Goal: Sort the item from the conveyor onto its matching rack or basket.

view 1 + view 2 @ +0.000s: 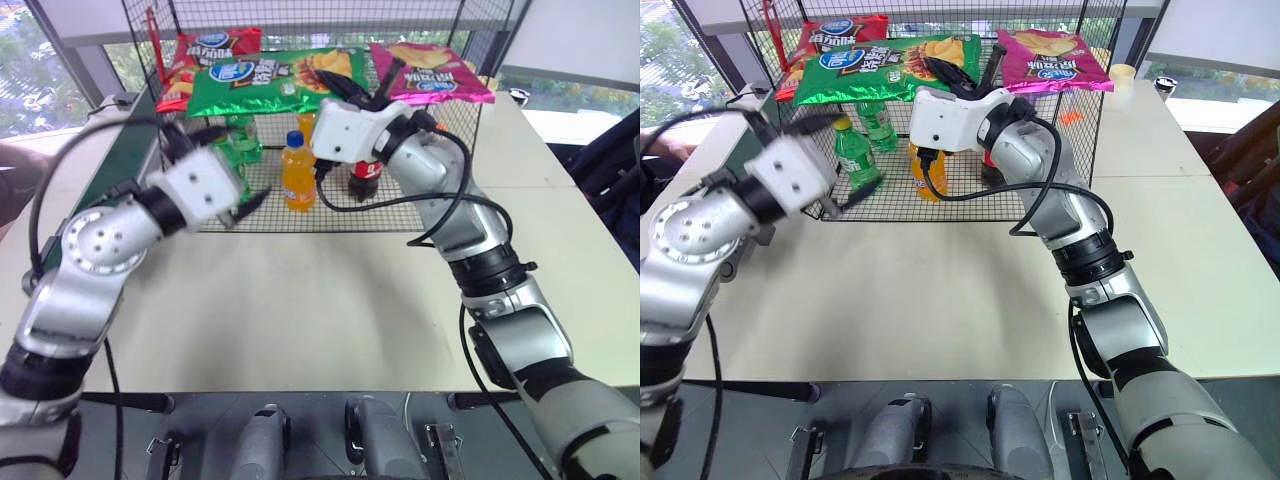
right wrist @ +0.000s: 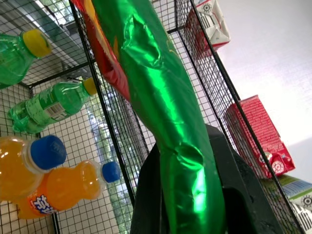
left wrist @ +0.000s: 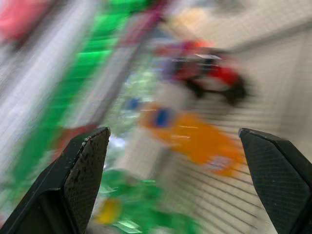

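The green chip bag (image 1: 262,82) lies flat on the top shelf of the black wire rack (image 1: 400,215), between a red bag (image 1: 205,50) and a pink bag (image 1: 430,72). My right gripper (image 1: 362,88) reaches up to the bag's near right edge and is shut on it. In the right wrist view its fingers (image 2: 146,200) pinch the shiny green foil (image 2: 165,97). My left gripper (image 1: 235,165) stands open and empty at the rack's front left corner, level with the green bottles (image 1: 240,140). The conveyor (image 1: 128,140) runs along the rack's left side.
Orange soda bottles (image 1: 297,175), green bottles and a cola bottle (image 1: 365,180) stand on the rack's lower mesh floor. Red cartons (image 2: 258,136) show through the mesh behind. A person's hand (image 1: 15,185) rests at the table's left edge. Bare table (image 1: 320,300) lies before the rack.
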`<state>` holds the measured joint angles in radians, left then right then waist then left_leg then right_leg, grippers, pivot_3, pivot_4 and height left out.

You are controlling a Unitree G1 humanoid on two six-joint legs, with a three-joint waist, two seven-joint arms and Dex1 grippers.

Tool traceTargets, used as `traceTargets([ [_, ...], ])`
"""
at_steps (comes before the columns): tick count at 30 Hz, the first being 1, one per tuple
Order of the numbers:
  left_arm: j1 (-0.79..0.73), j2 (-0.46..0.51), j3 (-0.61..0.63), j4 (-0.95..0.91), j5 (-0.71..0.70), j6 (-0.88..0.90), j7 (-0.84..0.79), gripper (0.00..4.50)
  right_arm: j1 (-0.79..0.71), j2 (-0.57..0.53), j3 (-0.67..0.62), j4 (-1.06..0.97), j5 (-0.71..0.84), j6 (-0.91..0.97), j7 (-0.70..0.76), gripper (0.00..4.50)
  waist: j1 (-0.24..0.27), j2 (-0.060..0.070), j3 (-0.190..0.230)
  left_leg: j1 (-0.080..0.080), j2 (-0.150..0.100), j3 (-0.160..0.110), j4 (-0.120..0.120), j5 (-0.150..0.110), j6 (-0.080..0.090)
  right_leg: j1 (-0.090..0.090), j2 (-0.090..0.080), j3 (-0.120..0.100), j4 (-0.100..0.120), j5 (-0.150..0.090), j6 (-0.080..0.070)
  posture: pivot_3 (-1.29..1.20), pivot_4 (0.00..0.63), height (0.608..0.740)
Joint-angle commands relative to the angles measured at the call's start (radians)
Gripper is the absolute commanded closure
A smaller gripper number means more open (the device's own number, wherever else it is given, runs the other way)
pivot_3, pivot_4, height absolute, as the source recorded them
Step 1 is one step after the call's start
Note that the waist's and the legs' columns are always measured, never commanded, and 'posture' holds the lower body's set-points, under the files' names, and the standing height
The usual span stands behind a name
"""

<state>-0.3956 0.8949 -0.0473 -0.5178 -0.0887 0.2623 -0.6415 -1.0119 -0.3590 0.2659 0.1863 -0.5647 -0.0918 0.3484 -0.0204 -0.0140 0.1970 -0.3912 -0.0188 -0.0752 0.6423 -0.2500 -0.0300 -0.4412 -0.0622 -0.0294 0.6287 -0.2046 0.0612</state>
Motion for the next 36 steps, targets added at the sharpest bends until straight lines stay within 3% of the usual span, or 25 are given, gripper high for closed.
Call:
traceTargets([
  [1, -0.019, 0.021, 0.027, -0.030, 0.042, -0.038, -0.021, 0.09, -0.019, 0.001, -0.008, -0.021, 0.011, -0.010, -0.014, 4.50, 0.002, 0.000, 0.000, 0.000, 0.000, 0.000, 0.000, 0.000, 0.000, 0.000, 0.000, 0.000, 0.000, 0.000, -0.001, 0.00, 0.150, 0.740],
  [15, -0.203, -0.055, -0.031, 0.220, 0.398, -0.246, 0.155, 0.09, -0.025, 0.016, -0.001, -0.010, 0.011, -0.020, -0.021, 4.50, 0.000, 0.000, 0.000, 0.000, 0.000, 0.000, 0.001, 0.000, 0.000, 0.001, 0.000, 0.000, 0.001, 0.001, 0.001, 0.00, 0.150, 0.740],
  [21, -0.282, -0.145, -0.096, 0.411, 0.537, -0.356, 0.281, 0.09, -0.023, 0.013, 0.003, -0.015, -0.002, -0.025, -0.028, 4.50, 0.004, 0.000, 0.000, 0.000, 0.000, 0.000, 0.002, 0.000, 0.000, 0.001, 0.000, 0.000, 0.001, 0.001, 0.001, 0.00, 0.150, 0.740],
  [32, -0.438, -0.259, -0.135, 0.578, 0.613, -0.460, 0.360, 0.09, -0.001, 0.012, 0.010, -0.043, -0.006, -0.012, -0.018, 4.50, 0.000, -0.001, 0.000, 0.000, 0.000, 0.001, 0.002, 0.000, 0.000, 0.001, 0.000, 0.000, 0.002, 0.002, 0.002, 0.00, 0.150, 0.740],
  [35, -0.445, -0.268, -0.135, 0.588, 0.616, -0.465, 0.354, 0.78, 0.001, 0.012, 0.010, -0.045, -0.008, -0.012, -0.017, 4.50, 0.001, -0.001, 0.000, 0.000, 0.000, 0.001, 0.002, 0.000, 0.000, 0.001, 0.000, 0.000, 0.002, 0.002, 0.002, 0.00, 0.150, 0.740],
  [36, -0.444, -0.269, -0.134, 0.588, 0.615, -0.465, 0.351, 1.23, 0.003, 0.012, 0.011, -0.048, -0.008, -0.011, -0.016, 4.50, 0.001, -0.001, 0.000, 0.000, 0.000, 0.001, 0.003, 0.000, 0.000, 0.001, 0.000, 0.000, 0.002, 0.002, 0.002, 0.00, 0.150, 0.740],
])
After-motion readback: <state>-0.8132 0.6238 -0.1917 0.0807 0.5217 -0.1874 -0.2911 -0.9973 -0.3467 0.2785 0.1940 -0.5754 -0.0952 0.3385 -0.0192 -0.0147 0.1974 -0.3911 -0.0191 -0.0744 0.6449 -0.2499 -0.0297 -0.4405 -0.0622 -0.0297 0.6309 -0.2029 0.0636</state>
